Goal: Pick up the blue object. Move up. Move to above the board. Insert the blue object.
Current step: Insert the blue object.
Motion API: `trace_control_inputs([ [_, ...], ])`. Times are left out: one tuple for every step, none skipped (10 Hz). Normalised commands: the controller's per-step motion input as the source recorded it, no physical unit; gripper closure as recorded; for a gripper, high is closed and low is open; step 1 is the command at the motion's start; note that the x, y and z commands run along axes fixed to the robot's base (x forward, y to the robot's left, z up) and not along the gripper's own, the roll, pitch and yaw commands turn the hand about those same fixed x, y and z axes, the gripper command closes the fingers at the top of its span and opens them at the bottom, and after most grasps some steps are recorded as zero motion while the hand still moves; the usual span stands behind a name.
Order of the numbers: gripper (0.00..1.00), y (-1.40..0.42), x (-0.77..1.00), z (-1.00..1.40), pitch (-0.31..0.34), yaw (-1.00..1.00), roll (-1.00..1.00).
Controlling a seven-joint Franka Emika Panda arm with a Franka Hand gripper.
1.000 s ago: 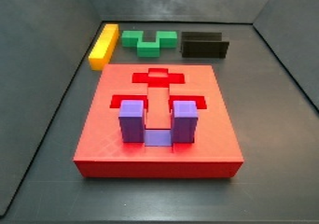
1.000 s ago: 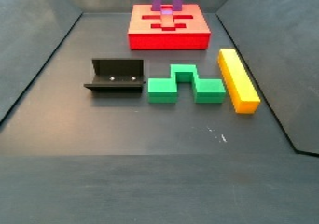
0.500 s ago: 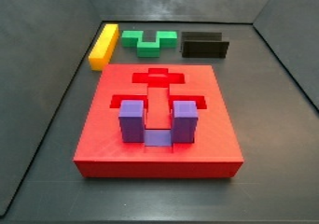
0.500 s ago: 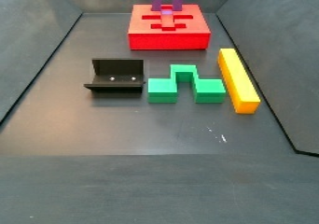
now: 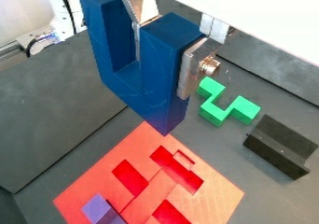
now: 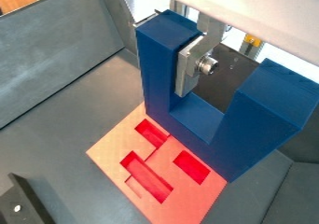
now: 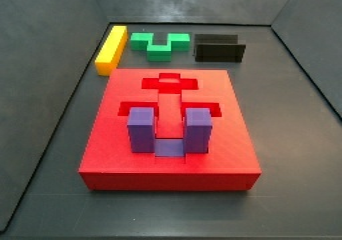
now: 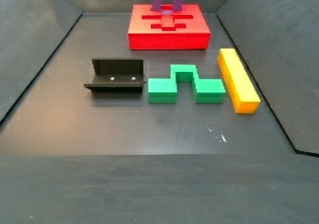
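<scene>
**Mia:** Up above the board, the gripper is holding the blue object. Is it holding on tight?

**Ben:** It looks that way. In both wrist views one silver finger is pressed flat on a prong of the blue block, and in a wrist view the second finger sits on the far side of that prong. So the fingers are squeezed on one prong. The two prongs point up and the short base hangs down.

**Mia:** Why can't the side views see the arm?

**Ben:** It is out of their sight, probably too high up. They only show the red board with the purple block already standing in it, plus the green block, the yellow bar and the fixture on the floor.

**Mia:** So what should the robot do now?

**Ben:** It should probably line the block up first. The block hangs over the open holes in the board, well away from the board's top. The robot should turn it until its base matches a free hole, then go straight down slowly.

**Mia:** What could go wrong?

**Ben:** If the block is a bit crooked, it may catch on a hole's edge. It should also stay apart from the purple block.
</scene>
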Motion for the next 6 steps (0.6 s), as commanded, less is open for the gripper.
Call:
trace_control_inputs([
  [1.00,-0.12,0.00,-0.05,0.000,0.00,0.04],
  [1.00,-0.11,0.00,-0.05,0.000,0.00,0.04],
  [1.00,-0.13,0.00,-0.05,0.000,0.00,0.06],
  [1.00,-0.16,0.00,-0.07,0.000,0.00,0.06],
  [1.00,-0.16,0.00,-0.07,0.000,0.00,0.06],
  [1.00,-0.15,0.00,-0.07,0.000,0.00,0.07],
])
